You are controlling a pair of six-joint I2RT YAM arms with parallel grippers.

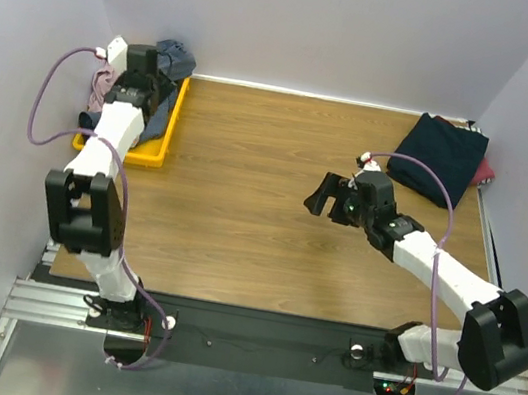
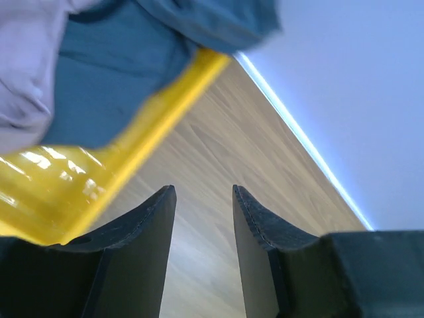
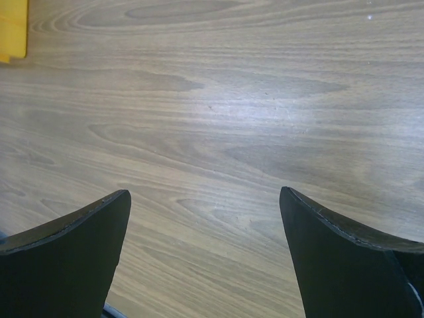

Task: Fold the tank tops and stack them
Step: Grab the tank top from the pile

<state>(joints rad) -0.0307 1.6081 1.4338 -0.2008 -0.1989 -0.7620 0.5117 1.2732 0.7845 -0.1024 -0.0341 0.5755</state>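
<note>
A slate blue-grey tank top (image 1: pixel 173 59) and a dusty pink one (image 1: pixel 100 84) lie crumpled in the yellow tray (image 1: pixel 154 157) at the far left. My left gripper (image 1: pixel 155 88) hovers over the tray's right side; in the left wrist view it (image 2: pixel 204 199) is open and empty, with the blue-grey top (image 2: pixel 132 59), the pink top (image 2: pixel 26 59) and the tray rim (image 2: pixel 99 165) just beyond its fingers. A folded dark navy top (image 1: pixel 440 158) lies at the far right on a red one (image 1: pixel 488 172). My right gripper (image 1: pixel 323 195) (image 3: pixel 205 199) is wide open and empty over bare wood.
The wooden table (image 1: pixel 251 216) is walled in at the left, back and right. A corner of the yellow tray (image 3: pixel 13 30) shows in the right wrist view. A purple cable (image 1: pixel 49 91) loops off the left arm.
</note>
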